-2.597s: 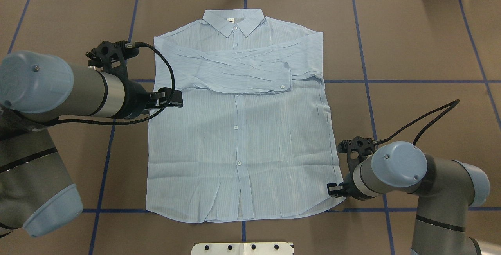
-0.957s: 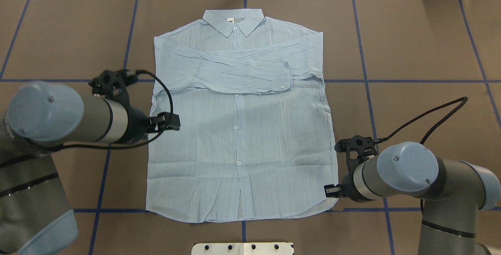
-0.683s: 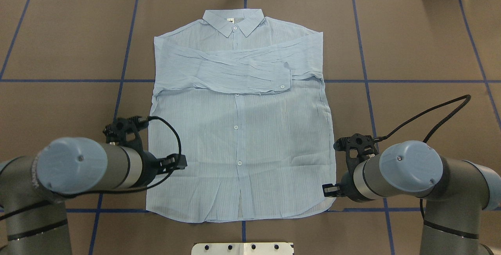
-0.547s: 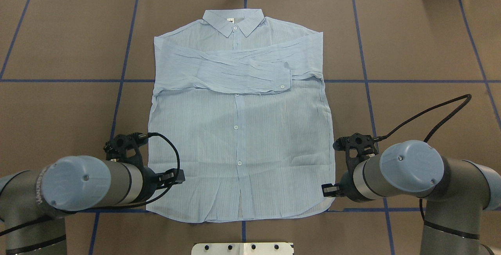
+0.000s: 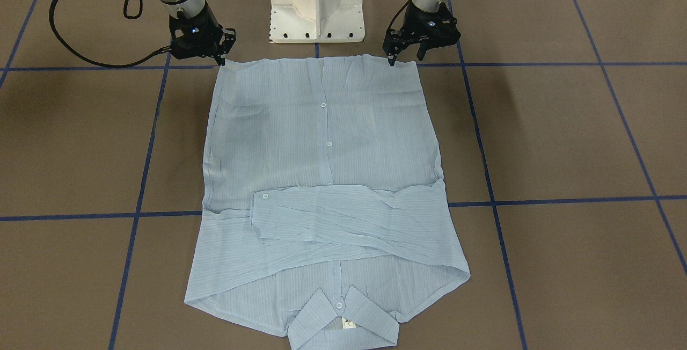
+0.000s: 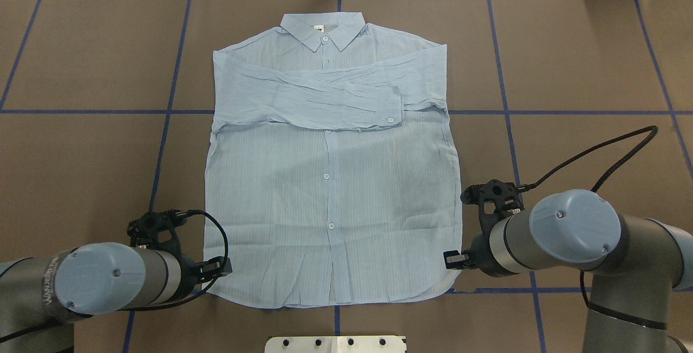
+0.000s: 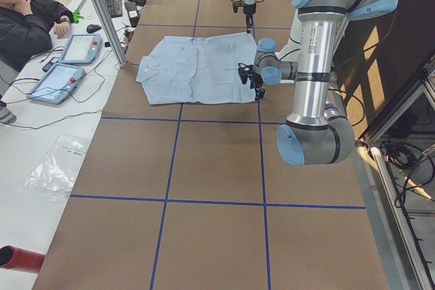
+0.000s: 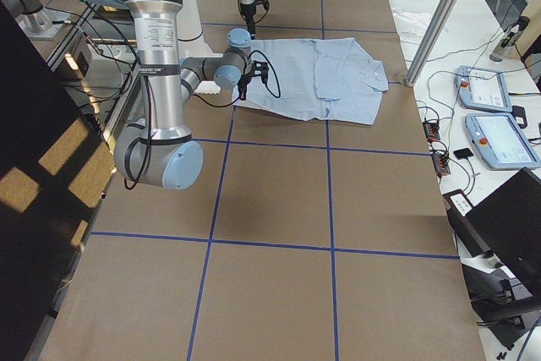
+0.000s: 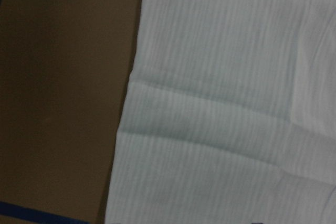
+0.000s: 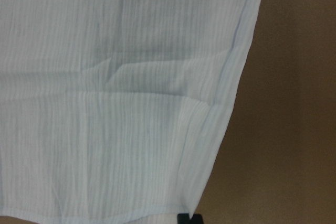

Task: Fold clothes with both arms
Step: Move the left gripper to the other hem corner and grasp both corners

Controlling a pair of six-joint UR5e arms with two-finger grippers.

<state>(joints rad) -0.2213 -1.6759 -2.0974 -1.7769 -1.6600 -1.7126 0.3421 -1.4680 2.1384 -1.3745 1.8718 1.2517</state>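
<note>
The shirt (image 6: 330,180) lies flat at centre frame. Left gripper (image 6: 221,269) and right gripper (image 6: 451,259) sit at its lower corners; their opening I cannot tell. I should pinch both corners evenly.

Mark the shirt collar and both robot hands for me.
shirt collar (image 6: 346,32): overhead view, on one of the collar's pointed wings.
left hand (image 6: 221,267): overhead view, midway between its fingertips.
right hand (image 6: 450,259): overhead view, midway between its fingertips.
</note>
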